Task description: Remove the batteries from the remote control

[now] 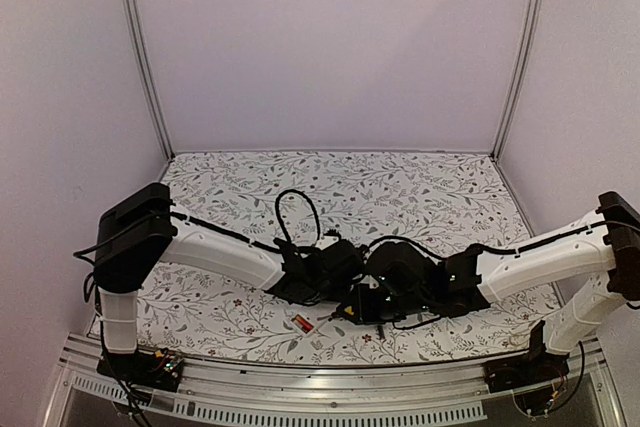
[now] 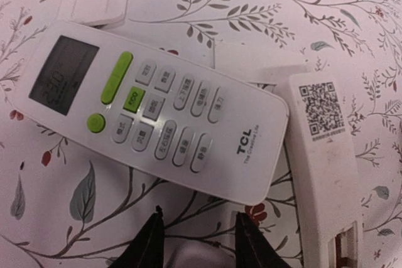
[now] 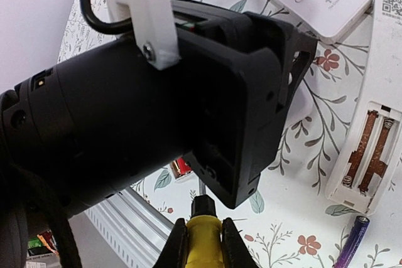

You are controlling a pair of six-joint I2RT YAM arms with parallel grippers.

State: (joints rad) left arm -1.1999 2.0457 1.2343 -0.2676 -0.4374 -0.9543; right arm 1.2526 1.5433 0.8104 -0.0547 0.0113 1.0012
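Left claw [image 2: 200, 218] half-wide, holding something white, beside face-up TCL remote [image 2: 157, 111]; right claw [image 3: 202, 225] clamps yellow-handled tool [image 3: 203, 246]; probably best to pry gently.

A: so where's stuff sitting on the counter [image 1: 420, 187]?

B: the face-up remote [image 2: 151, 111] lies just beside the face-down remote [image 2: 323, 161]. then one battery [image 3: 353, 240] sits by that one's open end, and the second battery [image 1: 302, 322] is close to the near edge, left of middle.
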